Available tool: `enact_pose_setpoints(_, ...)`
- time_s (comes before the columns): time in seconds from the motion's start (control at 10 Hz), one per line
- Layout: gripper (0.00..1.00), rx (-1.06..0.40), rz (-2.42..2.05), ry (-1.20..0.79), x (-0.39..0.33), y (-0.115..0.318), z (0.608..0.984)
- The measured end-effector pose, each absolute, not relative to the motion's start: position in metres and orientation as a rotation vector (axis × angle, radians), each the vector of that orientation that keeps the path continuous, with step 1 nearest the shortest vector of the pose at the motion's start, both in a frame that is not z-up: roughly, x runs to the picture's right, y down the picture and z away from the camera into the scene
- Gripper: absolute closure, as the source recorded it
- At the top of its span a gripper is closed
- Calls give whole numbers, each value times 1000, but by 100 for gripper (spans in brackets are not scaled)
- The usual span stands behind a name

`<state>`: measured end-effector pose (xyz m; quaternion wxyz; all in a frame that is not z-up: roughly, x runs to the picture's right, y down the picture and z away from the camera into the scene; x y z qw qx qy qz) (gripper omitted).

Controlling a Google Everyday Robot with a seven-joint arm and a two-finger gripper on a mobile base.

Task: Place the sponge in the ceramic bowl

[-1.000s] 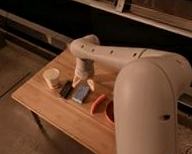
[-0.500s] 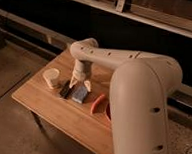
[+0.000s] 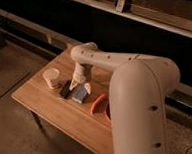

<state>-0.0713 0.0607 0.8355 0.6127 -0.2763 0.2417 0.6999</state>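
The sponge (image 3: 79, 94), a small blue-grey block with a pale edge, lies flat on the wooden table (image 3: 47, 108). My gripper (image 3: 80, 86) points down right over it, open, with one pale finger on each side of the sponge's far end. The ceramic bowl (image 3: 108, 112) sits to the right of the sponge. Only a dark red sliver of it shows, since my arm's large white link (image 3: 137, 105) covers the rest.
A curved orange strip (image 3: 97, 104) lies between the sponge and the bowl. A black flat oblong object (image 3: 66, 90) rests just left of the sponge, and a small cream cup (image 3: 51, 78) stands further left. Dark shelving runs behind the table.
The gripper has come down a little, closer to the sponge. The sponge, cup and black object have not moved.
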Motion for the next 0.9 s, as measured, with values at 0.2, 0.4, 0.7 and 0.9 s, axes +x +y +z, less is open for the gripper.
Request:
enact_pose_setpoints(0.2, 35, -622, 1626, 559, -67, 65, 839)
enact_pose_setpoints(0.4, 35, -633, 1619, 571, -70, 75, 844)
enact_pose_setpoints(0.7, 35, -666, 1595, 600, -76, 92, 854)
enact_pose_setpoints(0.9, 49, -669, 1587, 607, -74, 95, 858)
